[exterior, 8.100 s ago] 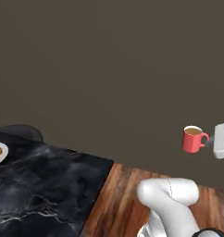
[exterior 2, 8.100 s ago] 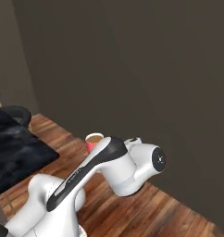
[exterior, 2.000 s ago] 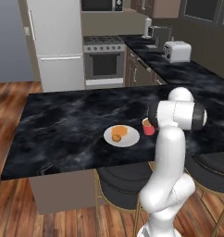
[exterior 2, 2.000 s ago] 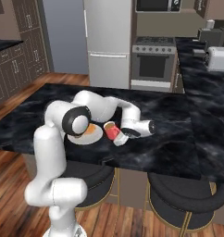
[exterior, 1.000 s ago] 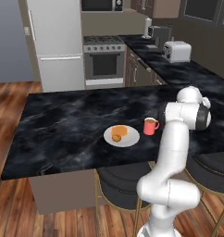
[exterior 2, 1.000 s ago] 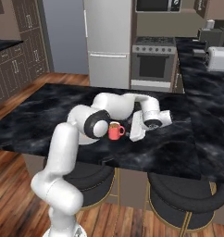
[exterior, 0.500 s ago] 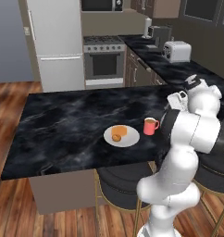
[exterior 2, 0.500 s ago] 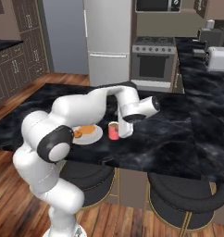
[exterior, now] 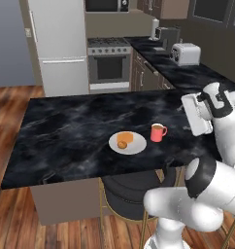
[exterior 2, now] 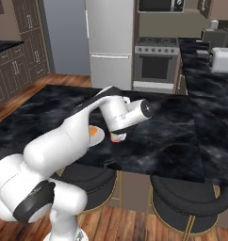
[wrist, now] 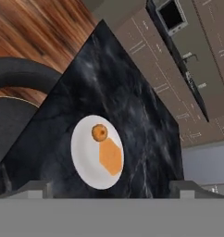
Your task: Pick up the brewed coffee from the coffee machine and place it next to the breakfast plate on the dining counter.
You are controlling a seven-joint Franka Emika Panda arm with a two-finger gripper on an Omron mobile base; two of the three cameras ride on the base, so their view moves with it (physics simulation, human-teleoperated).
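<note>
The red mug (exterior: 158,132) of coffee stands upright on the black marble dining counter (exterior: 66,131), just right of the white breakfast plate (exterior: 127,143) with its orange pastry pieces. My gripper (exterior: 191,116) hangs above the counter's right end, clear of the mug, looking back at the plate (wrist: 97,158). In the hand view my gripper (wrist: 113,187) is open, its fingertips (wrist: 37,187) spread wide with nothing between them. From the right base view my arm hides most of the mug (exterior 2: 117,137) and plate (exterior 2: 93,131). The dark coffee machine (exterior: 165,35) stands on the far wall counter.
A white toaster (exterior: 185,53) sits on the wall counter on the right, with the oven (exterior: 109,65) and fridge (exterior: 58,44) behind the island. Round dark stools (exterior: 129,192) (exterior 2: 191,197) are tucked under the counter's near edge. My own arm (exterior 2: 87,132) crosses above the counter.
Two seconds ago my gripper held the mug beside the plate. It has since let go, and the hand has risen and swung right; the mug stays standing by the plate.
</note>
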